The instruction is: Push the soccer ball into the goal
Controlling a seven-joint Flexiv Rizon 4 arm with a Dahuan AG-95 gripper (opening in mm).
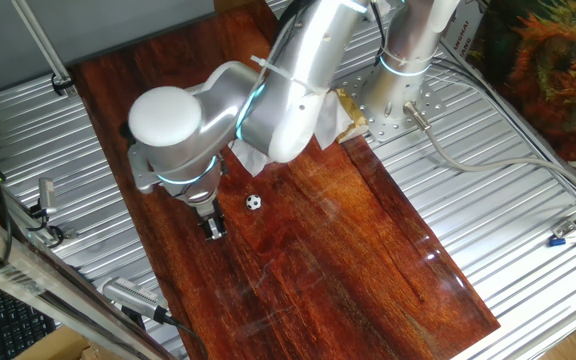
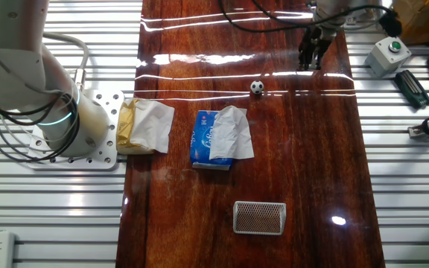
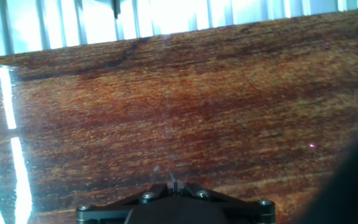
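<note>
The soccer ball (image 1: 254, 202) is a tiny white ball with black patches on the wooden board; it also shows in the other fixed view (image 2: 257, 87). My gripper (image 1: 214, 229) points down at the board, a little to the left of and nearer than the ball, its fingers together with nothing between them. In the other fixed view the gripper (image 2: 308, 62) stands to the right of and beyond the ball. The goal (image 2: 259, 217), a small white-grey frame, lies at the near end of the board in that view. The hand view shows the shut fingertips (image 3: 173, 182) over bare wood; the ball is out of that view.
A blue packet with white tissue (image 2: 218, 138) lies between the ball and the goal. Crumpled white-and-tan paper (image 2: 144, 126) lies by the arm's base (image 2: 88, 130). Ribbed metal table (image 1: 528, 240) flanks the board. A button box (image 2: 392, 50) and cables sit at the right.
</note>
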